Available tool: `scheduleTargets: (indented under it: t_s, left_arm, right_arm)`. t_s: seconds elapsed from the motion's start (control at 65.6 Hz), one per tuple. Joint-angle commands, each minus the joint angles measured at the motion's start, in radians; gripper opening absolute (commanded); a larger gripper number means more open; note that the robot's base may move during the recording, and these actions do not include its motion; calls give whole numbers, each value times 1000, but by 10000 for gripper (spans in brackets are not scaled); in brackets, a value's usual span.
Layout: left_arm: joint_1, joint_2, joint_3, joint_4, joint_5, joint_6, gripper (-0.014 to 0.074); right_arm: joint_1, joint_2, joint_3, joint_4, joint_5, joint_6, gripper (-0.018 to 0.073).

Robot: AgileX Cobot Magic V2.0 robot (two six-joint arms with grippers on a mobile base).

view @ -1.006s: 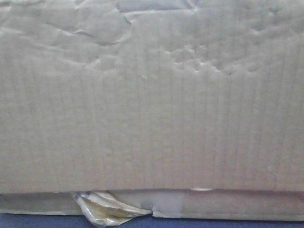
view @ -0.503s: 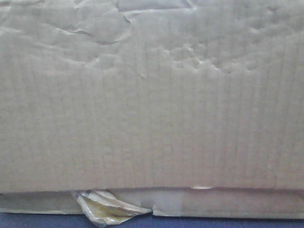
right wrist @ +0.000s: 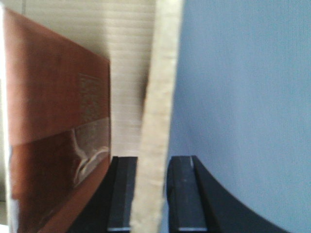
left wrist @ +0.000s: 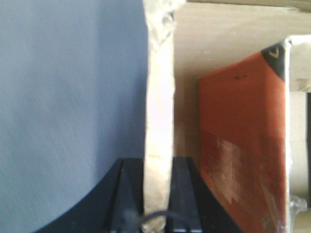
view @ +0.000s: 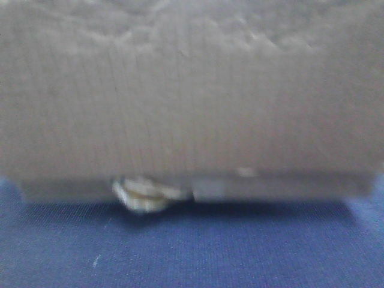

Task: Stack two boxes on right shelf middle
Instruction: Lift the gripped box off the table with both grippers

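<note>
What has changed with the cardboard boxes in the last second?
The tall box and the flat box under it have shifted up in the front view, baring more blue surface below. Stacking order and peeling tape unchanged. Left fingers and right fingers each clamp a cardboard wall.

No readable text, orange packet point(left wrist: 243, 145) print blurred (a corner chevron)

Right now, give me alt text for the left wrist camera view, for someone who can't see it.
The left gripper clamps the wall of a cardboard box, seen edge-on up the middle of the frame. Right of it, inside the box, sits an orange-red carton; left of it is a plain blue-grey surface.
</note>
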Motion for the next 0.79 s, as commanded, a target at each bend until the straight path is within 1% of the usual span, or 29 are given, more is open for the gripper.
scheduleTargets:
  t_s: [0.0,0.198,0.32,0.396,0.549,0.732,0.777]
  left_arm:
    - [5,-48,-1,97,-3,-15,-111]
    - [5,-86,-2,197,-95,-15,-111]
    - [5,-102,-2,209,-145,-15,-111]
    - [5,-114,-2,222,-169,-15,-111]
    - [5,-161,-2,224,-202,-15,-111]
    - [5,-231,-2,285,-273,-15,-111]
    - [5,-242,-11,295,-273,-15,-111]
  right_arm:
    - [-11,-33,1,-142,-93,25,-169]
    - [-11,-60,1,-179,-255,25,-169]
    - [-11,-82,1,-183,-333,25,-169]
    - [-11,-104,1,-189,-364,25,-169]
    - [-11,-154,1,-218,-413,25,-169]
    - [-11,-194,1,-220,-474,25,-169]
    - [-11,-200,1,-220,-498,25,-169]
